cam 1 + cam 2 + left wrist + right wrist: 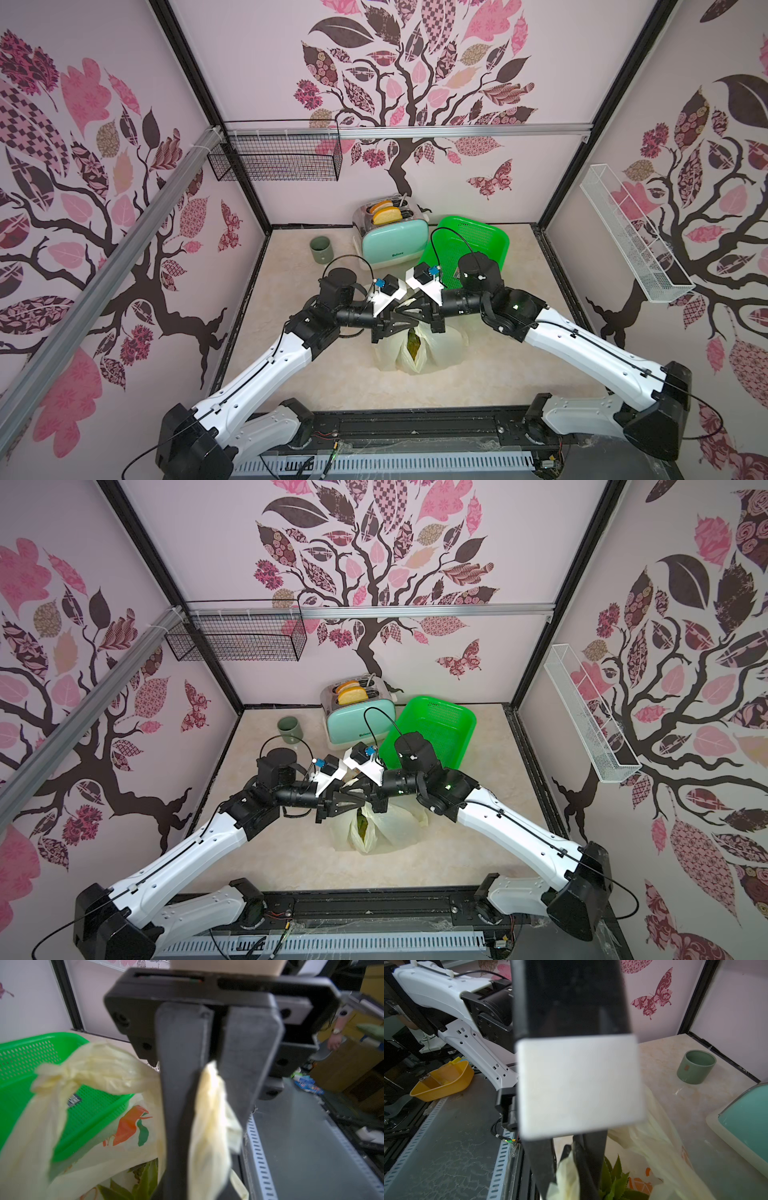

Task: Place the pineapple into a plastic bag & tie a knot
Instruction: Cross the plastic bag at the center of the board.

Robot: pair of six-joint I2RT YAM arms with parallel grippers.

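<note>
1. A robot lab's test cell dressed as a kitchen corner: a mint toaster (392, 243) holding bread slices stands on a marble-look tabletop (324, 374).
2. Left of the toaster sits a green cup (320, 249); right of it, a green plastic basket (478, 245).
3. Behind the toaster, tree-print wall panels (478, 178) fill a black frame (244, 178).
4. In front of the toaster, a white left arm (266, 370) and right arm (582, 353) rise from a base with a slotted cable duct (415, 461).

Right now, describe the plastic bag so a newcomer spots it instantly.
Find the mint-green toaster at the back of the table, with the green plastic basket beside it. Nearer the front from those sits the plastic bag: the only soft, translucent pale-yellow thing, orange fruit prints on it, green pineapple leaves showing at its mouth.
</note>
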